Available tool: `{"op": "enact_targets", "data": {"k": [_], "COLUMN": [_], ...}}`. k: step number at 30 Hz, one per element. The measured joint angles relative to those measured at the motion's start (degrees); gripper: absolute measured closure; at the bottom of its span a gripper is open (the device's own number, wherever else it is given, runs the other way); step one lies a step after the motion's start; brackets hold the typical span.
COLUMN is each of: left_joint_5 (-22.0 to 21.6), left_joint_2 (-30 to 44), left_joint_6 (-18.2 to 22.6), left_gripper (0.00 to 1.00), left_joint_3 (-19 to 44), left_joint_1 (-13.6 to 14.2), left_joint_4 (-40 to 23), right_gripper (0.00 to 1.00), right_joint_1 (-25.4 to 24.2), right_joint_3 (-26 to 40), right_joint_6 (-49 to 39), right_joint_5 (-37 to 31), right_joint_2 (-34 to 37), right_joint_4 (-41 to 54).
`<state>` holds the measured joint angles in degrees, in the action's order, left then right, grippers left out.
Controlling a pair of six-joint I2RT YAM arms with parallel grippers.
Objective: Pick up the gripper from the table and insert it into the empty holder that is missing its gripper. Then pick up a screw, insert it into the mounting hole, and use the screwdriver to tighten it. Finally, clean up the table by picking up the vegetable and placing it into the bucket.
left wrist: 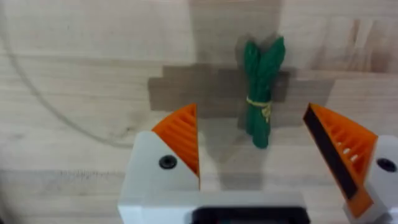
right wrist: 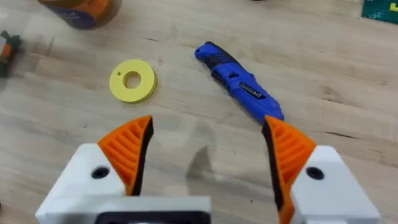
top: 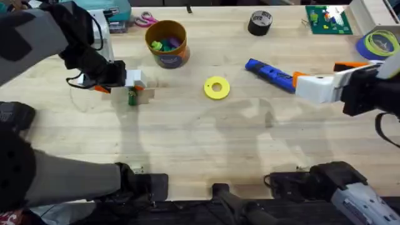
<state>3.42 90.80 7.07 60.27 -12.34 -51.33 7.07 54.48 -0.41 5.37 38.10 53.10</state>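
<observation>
One vegetable (left wrist: 261, 93) lies on the bench (top: 206, 137) between the left gripper's (left wrist: 252, 146) wide-open, empty fingers. One screwdriver (right wrist: 239, 82) and one bucket (top: 167, 42) sit beyond the right gripper (right wrist: 205, 155), also open and empty.

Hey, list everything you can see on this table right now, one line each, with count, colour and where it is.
Green toy vegetable bundle: one, green with a yellow tie, lying on the wood just ahead of the left gripper.
Round orange-tan bucket: one, purple band, far middle-left, colourful items inside.
Flat yellow ring: one, yellow, table centre.
Blue pen-shaped screwdriver: one, blue, right of the ring, by the right gripper.
Black tape roll: one, black, far edge.
Blue-and-yellow tape roll: one, far right.
Green board: one, far right edge.
Pink-handled scissors: one, far left.
Wooden table: one, light wood.
Left gripper: white with orange pads, open.
Right gripper: white with orange pads, open.
</observation>
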Motion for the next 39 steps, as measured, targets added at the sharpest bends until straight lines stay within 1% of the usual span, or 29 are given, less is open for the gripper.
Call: {"op": "enact_targets", "data": {"k": [2, 4, 8, 10, 14, 15, 16, 17, 19, 20, 21, 28, 31, 33, 36, 39], "left_joint_5": [0.0, 0.0, 0.0, -0.01, 0.0, 0.01, 0.02, 0.12, 0.06, 0.06, 0.04, 0.04, 0.04, 0.04, 0.26, 1.78], "left_joint_2": [1.11, 1.92, 3.44, 4.13, 5.05, 5.14, 5.16, 5.16, 5.16, 5.14, 5.14, 5.16, 5.14, 5.01, 3.52, 0.76], "left_joint_6": [0.17, 0.35, 0.48, 0.53, 0.64, 0.79, 0.63, 0.72, 0.85, 1.05, 1.05, 1.07, 1.07, 1.07, 1.0, 0.65], "left_gripper": [0.01, 0.066, 0.106, 0.154, 0.288, 0.41, 0.478, 0.587, 0.905, 0.965, 0.978, 0.972, 0.972, 0.972, 0.972, 0.972], "left_joint_3": [0.0, 0.01, 0.02, 0.02, 0.04, 0.07, 0.07, 0.09, 0.1, 0.13, 0.2, 0.31, 1.71, 4.27, 9.68, 15.66], "left_joint_1": [0.04, 0.04, 0.04, 0.04, 0.04, 0.04, 0.04, 0.04, 0.04, 0.04, 0.04, 0.04, 0.04, 0.04, 0.04, 0.04], "left_joint_4": [1.16, 1.78, 1.99, 2.08, 2.12, 2.14, 2.19, 2.19, 2.27, 2.34, 2.32, 1.81, -0.48, -2.65, -5.11, -6.25], "right_gripper": [0.006, 0.006, 0.006, 0.006, 0.005, 0.006, 0.006, 0.006, 0.006, 0.006, 0.006, 0.005, 0.006, 0.006, 0.005, 0.006], "right_joint_1": [0.0, 0.0, 0.0, 0.0, 0.0, 0.0, 0.0, 0.0, 0.0, 0.0, 0.0, 0.0, 0.0, 0.0, 0.0, 0.0], "right_joint_3": [0.0, 0.0, 0.0, 0.0, 0.0, 0.0, 0.0, 0.0, 0.0, 0.0, 0.0, 0.0, 0.0, 0.0, 0.0, 0.0], "right_joint_6": [0.0, 0.0, 0.0, 0.0, 0.0, 0.0, 0.0, 0.0, 0.0, 0.0, 0.0, 0.0, 0.0, 0.0, 0.0, 0.0], "right_joint_5": [0.0, 0.0, 0.0, 0.0, 0.0, 0.0, 0.0, 0.0, 0.0, 0.0, 0.0, 0.0, 0.0, 0.0, 0.0, 0.0], "right_joint_2": [-0.01, 0.0, -0.02, -0.02, -0.02, 0.0, 0.0, -0.02, -0.02, 0.0, 0.0, 0.0, -0.02, -0.02, -0.02, -0.02], "right_joint_4": [0.0, 0.0, 0.0, 0.0, 0.0, -0.02, 0.0, 0.0, 0.0, 0.0, -0.02, 0.0, 0.0, -0.11, -0.28, -0.31]}}
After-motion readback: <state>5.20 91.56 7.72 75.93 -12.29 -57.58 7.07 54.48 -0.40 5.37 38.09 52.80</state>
